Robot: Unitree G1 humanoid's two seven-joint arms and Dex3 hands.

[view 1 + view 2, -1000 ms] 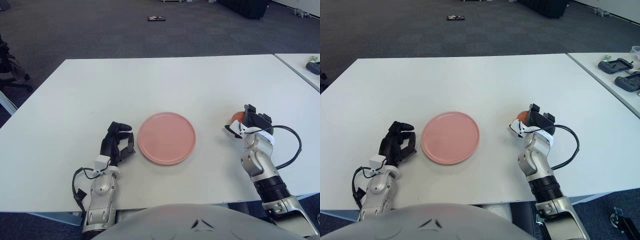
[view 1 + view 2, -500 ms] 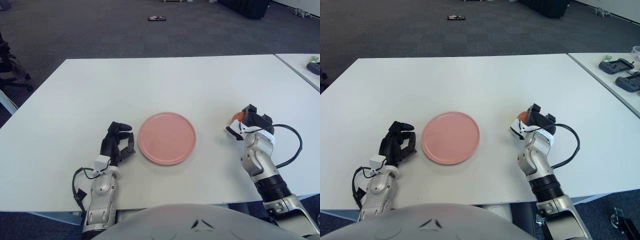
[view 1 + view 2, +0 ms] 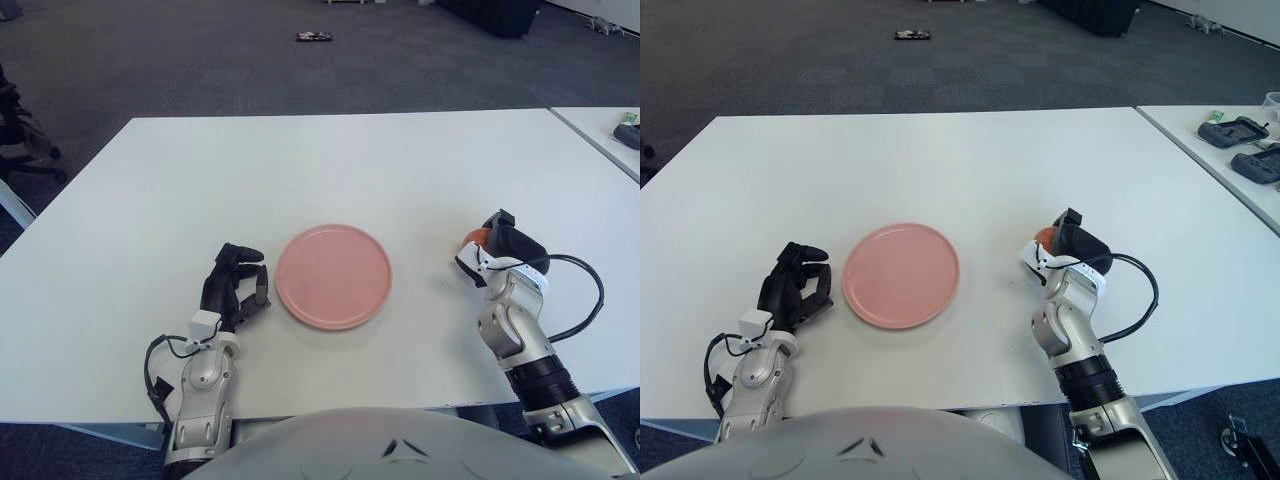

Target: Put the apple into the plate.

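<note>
The right hand is curled around the apple, on the white table well right of the empty pink plate. The left hand, fingers curled on nothing, shows just beside the plate's left rim.

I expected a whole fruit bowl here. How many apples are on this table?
1. The apple sits right of the pink plate, mostly covered by the right robot hand closing around it. None other shows. The left robot hand is left of the plate.
</note>
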